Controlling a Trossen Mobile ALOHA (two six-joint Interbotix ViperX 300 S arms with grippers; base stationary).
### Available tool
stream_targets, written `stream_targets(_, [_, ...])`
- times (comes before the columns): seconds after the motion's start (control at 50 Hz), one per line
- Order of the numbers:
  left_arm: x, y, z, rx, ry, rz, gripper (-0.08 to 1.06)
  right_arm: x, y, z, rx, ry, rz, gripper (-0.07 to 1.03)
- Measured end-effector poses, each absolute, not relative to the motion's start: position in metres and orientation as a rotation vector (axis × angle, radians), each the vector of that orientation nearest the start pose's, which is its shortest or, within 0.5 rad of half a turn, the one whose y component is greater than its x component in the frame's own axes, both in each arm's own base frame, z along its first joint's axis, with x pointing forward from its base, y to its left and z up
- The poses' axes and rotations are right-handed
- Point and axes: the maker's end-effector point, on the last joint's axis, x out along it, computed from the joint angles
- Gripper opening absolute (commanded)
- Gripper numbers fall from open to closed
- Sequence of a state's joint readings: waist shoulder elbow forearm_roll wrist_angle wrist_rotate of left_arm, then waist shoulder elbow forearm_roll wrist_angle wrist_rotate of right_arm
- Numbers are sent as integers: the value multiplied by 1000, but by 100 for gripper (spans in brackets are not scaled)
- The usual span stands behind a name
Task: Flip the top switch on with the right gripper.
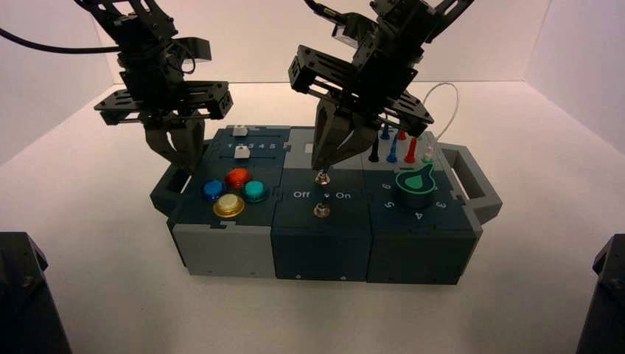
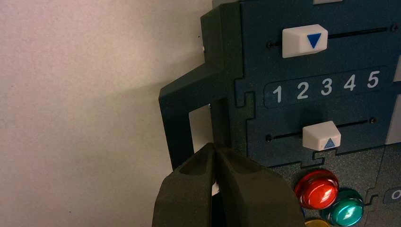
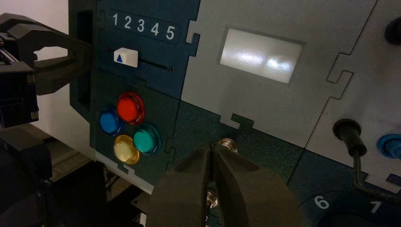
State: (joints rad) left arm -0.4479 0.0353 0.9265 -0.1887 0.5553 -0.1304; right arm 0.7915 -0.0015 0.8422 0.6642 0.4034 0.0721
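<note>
Two silver toggles sit mid-box; the right end effector [image 1: 322,167], fingers pressed together, tips at the top switch [image 1: 322,178]. The left end effector [image 1: 177,158], closed, hovers over the box's left handle [image 2: 182,123].

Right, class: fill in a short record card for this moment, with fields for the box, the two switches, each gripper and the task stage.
box: dark blue box with buttons, sliders, knob
top switch: small silver toggle above the Off/On lettering
lower switch: matching toggle, untouched
right gripper: jaws shut to a point, tip at the top switch
left gripper: jaws shut, hanging by the box's left handle
stage: whether the switch is flipped cannot be told
</note>
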Motion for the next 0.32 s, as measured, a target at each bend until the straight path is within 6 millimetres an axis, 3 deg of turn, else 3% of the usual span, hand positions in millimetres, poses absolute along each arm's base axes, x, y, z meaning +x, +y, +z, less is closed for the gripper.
stream_targets(0.16, [219,-124,5,31,1515,-218,-3,206,254,61,251,1374,465,-2])
stream_targets(0.32, [218,-124,9,27,1496,-224,-3,195,243,54,215,1407,460,-2])
